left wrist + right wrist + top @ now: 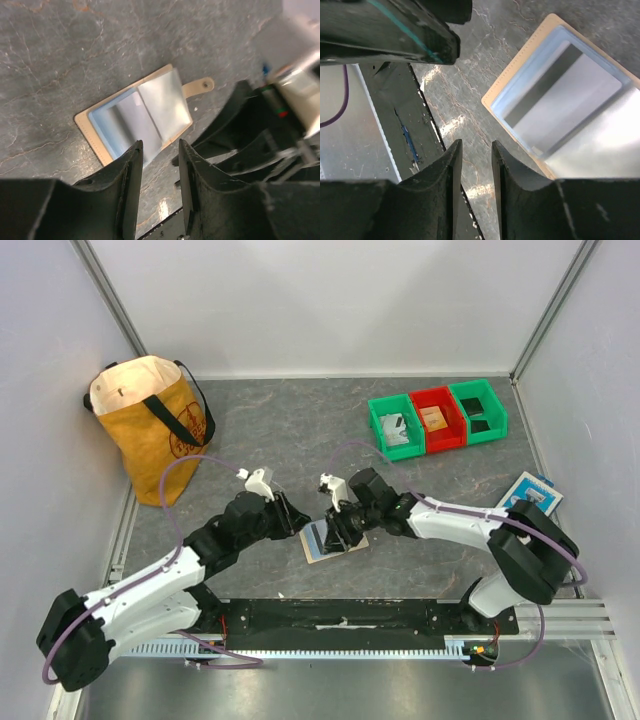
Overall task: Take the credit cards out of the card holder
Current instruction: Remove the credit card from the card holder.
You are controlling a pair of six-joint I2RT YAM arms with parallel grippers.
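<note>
The left gripper (160, 150) sits at the bottom of the left wrist view with its two dark fingers (125, 190) a short way apart. Grey desk (75, 60) shows in the gap and nothing is clamped there, so it is partly open and empty. Its fingertips end right at the lower edge of the card holder (145, 112) in the view, but they are above it and do not touch it. The holder lies open and flat in the middle of that frame, with a tan rim around a pale blue inner face and glossy clear sleeves over it. A small tan tab (200, 87) sticks out toward the upper right. Dark fingers of the other arm reach in from the right of the frame.

In the right wrist view the right gripper (476, 145) also stands at the bottom edge, its jaws narrowly parted over bare desk and holding nothing. The holder fills the upper right there, near the fingertips but apart from them. Pale and dark grey bands show in its blue pocket, and whether a credit card lies in there cannot be told.

In the top view the holder lies at the centre of the frame, between the two grippers. A tan bag (150, 425) stands at the upper left. Three bins (437, 418), green, red and green, sit side by side at the upper right. A blue-and-white packet (530, 492) lies near the right edge.
</note>
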